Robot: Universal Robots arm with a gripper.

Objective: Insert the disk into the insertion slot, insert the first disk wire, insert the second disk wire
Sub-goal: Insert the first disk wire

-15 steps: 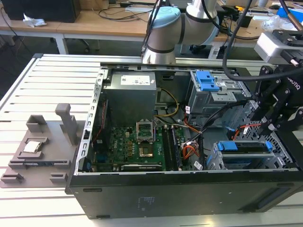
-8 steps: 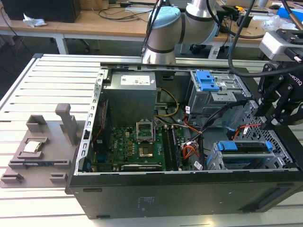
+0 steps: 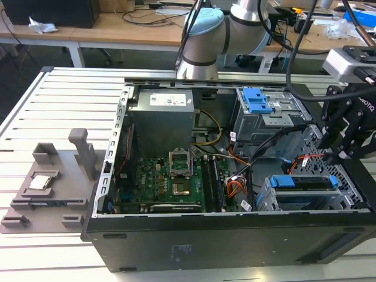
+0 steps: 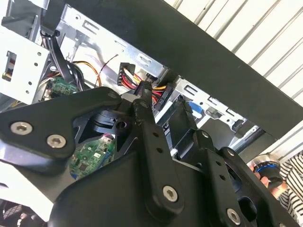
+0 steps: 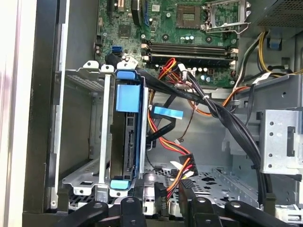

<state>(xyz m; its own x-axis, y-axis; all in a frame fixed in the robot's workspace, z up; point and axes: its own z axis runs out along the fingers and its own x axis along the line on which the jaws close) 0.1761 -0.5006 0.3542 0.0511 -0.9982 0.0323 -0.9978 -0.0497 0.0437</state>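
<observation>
While the disk (image 5: 128, 142) sits in the slot (image 5: 102, 142), the gripper (image 5: 164, 189) hangs just beside the disk's end, fingers (image 5: 143, 188) part open, around a black wire plug (image 5: 161, 193). Part of the plug is hidden behind the gripper's black links.

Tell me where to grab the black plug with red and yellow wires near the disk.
Take the plug by its black housing, pinching its two broad flat faces, never the wires. Coming down through the case's open side looks best: the wires trail off one end, and the disk sits close alongside.
</observation>
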